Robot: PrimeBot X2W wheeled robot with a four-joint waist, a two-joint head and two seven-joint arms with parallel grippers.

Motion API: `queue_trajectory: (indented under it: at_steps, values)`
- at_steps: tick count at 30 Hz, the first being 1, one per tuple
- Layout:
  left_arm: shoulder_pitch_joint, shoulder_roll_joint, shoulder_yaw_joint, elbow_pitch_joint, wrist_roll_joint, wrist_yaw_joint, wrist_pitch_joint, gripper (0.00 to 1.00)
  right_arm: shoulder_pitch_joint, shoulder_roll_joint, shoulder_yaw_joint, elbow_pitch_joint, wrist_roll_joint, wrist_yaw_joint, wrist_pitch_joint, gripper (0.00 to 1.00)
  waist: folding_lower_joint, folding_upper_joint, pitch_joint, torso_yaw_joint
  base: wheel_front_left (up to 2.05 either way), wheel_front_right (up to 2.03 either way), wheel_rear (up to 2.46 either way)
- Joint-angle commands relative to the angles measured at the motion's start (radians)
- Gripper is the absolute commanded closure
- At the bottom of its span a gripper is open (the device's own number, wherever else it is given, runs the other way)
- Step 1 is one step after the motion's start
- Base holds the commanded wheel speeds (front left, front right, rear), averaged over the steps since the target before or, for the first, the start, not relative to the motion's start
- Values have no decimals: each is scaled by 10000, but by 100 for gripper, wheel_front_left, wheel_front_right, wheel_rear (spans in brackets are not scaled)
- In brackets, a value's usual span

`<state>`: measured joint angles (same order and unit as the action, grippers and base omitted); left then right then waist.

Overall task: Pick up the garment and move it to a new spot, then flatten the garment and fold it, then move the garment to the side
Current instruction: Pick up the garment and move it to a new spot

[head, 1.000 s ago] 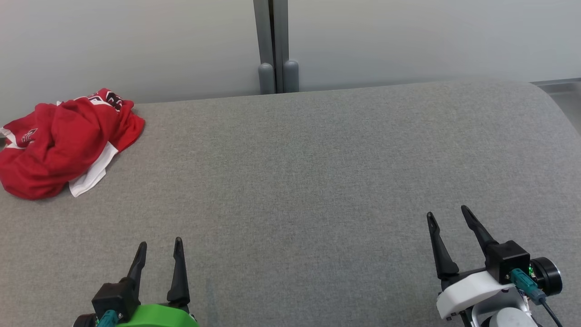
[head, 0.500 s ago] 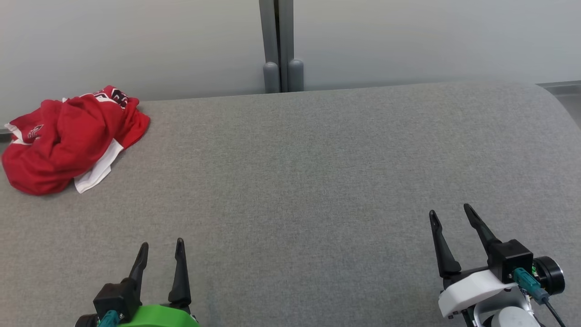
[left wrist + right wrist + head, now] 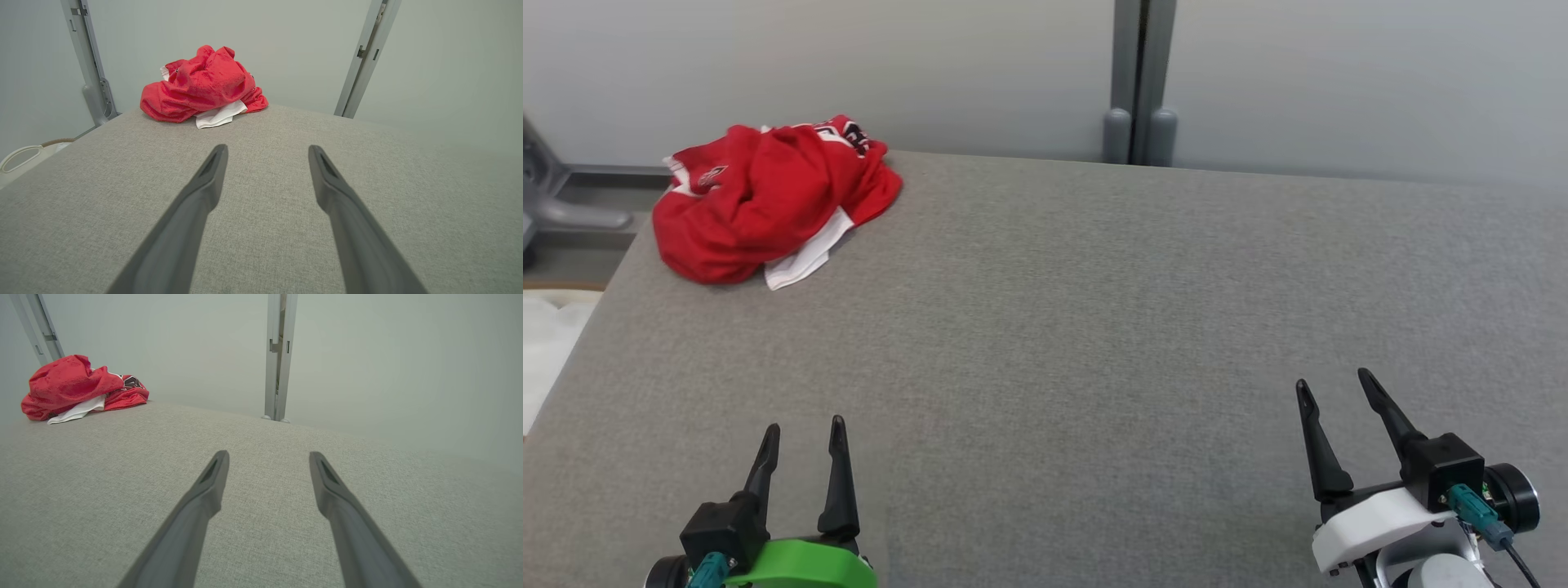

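Observation:
The garment (image 3: pixel 764 200) is a crumpled red heap with white trim and dark lettering, lying at the far left corner of the grey fabric surface (image 3: pixel 1094 327). It also appears ahead in the left wrist view as the garment (image 3: pixel 202 85) and far to the left in the right wrist view as the garment (image 3: pixel 77 388). My left gripper (image 3: pixel 803 425) hovers open near the front left, well short of the heap. My right gripper (image 3: pixel 1331 380) stands open at the front right, with nothing between its fingers.
A pale wall with a grey vertical post (image 3: pixel 1141 82) runs behind the surface. The surface's left edge (image 3: pixel 580 351) drops off, with something white (image 3: pixel 543 351) and a grey frame (image 3: pixel 572 196) beyond it.
The head camera has turned left, so the whole picture shifted right; the garment and post now sit further right in view. Neither gripper has changed its opening.

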<state>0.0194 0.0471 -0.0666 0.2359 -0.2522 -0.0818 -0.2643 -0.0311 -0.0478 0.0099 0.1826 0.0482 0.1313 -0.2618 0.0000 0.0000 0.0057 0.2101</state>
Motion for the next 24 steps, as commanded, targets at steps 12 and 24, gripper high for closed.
queue_trajectory:
  at_steps: [12,24]
  values:
    - [83,58,191,-159,59,-17,-4,0,-37,-48,100,40,74,-10,-49,0,0,0,58,1791,0,0,0]
    - [-422,58,476,-512,142,110,-5,0,-254,-48,81,-81,-166,-10,-49,0,0,0,540,1646,0,0,0]
